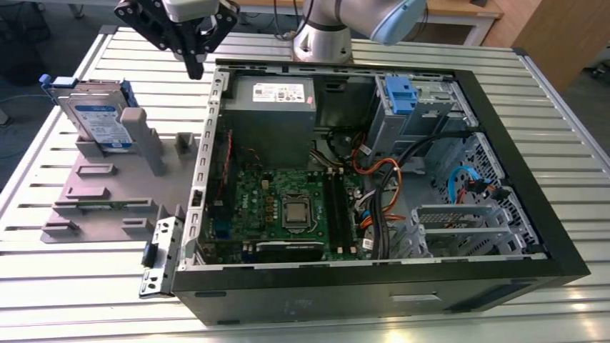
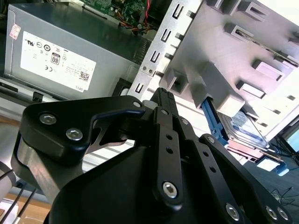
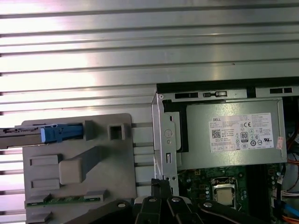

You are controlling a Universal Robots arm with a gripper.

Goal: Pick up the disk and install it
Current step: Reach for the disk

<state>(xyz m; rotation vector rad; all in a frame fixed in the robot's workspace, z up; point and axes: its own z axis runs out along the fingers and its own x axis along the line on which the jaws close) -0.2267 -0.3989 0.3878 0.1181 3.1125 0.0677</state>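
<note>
Disk [image 1: 100, 121] stood on edge in a slot at the far corner of a grey fixture [image 1: 105, 196], toward the exterior view's left. Its blue-and-white label faced that camera, and bright blue rails ran round its edges. Nothing had hold of it.

The fixture lay flat on the slatted metal table [image 1: 57, 307], carrying several raised blocks and slots. A thin green board [image 1: 100, 206] sat in one of the nearer slots. Its long side lay just beside the open computer case [image 1: 381, 299].

Higher up, and to the exterior view's right of the labelled drive, the gripper [image 1: 196, 66] hung with its tips pointing down near the case's rear corner, apart from everything below. Its fingers were drawn together with nothing between them — both wrist views showed the black linkages folded in toward one narrow tip.

Inside the case, the part closest to the gripper was the grey power supply [image 1: 271, 107] with its white sticker. Beyond it lay the green motherboard [image 1: 286, 207], then a tangle of orange cables [image 1: 381, 171]. Farther toward the exterior view's right, a blue clip [image 1: 398, 93] sat in the metal drive cage — well apart from the fixture. Behind the case rose the arm [image 1: 353, 21].
</note>
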